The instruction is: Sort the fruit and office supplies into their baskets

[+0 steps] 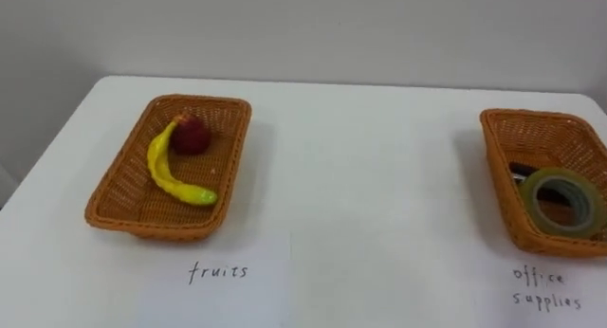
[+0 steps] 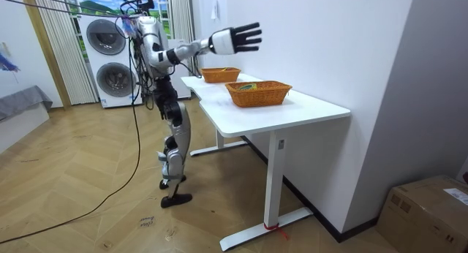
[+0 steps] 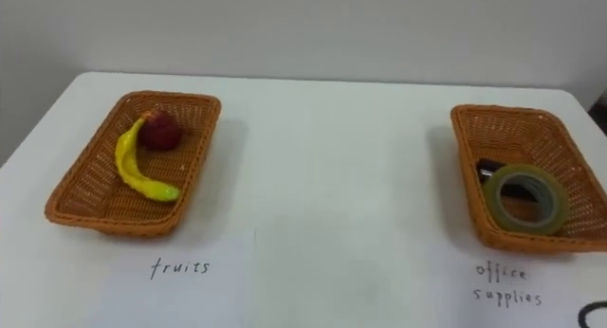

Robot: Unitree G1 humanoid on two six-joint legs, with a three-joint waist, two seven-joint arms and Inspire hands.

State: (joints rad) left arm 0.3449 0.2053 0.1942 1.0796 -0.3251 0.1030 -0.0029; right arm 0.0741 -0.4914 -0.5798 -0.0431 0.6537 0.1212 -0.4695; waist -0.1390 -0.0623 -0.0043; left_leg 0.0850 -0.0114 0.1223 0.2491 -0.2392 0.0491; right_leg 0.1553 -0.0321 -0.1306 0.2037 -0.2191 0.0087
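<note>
Its right hand point(image 2: 235, 39) was held high over the table point(image 1: 360, 176), fingers spread, empty; fruit basket point(image 1: 116, 181) left, supplies basket point(image 1: 498, 167) right.

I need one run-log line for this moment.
fruit basket: banana, apple | office basket: tape roll | right hand: raised, fingers open | status: sorted

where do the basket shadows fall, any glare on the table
Left eye view: soft shadow right of the fruit basket and left of the office supplies basket; white table evenly lit, no glare. Room view: wall under the table shaded.
</note>
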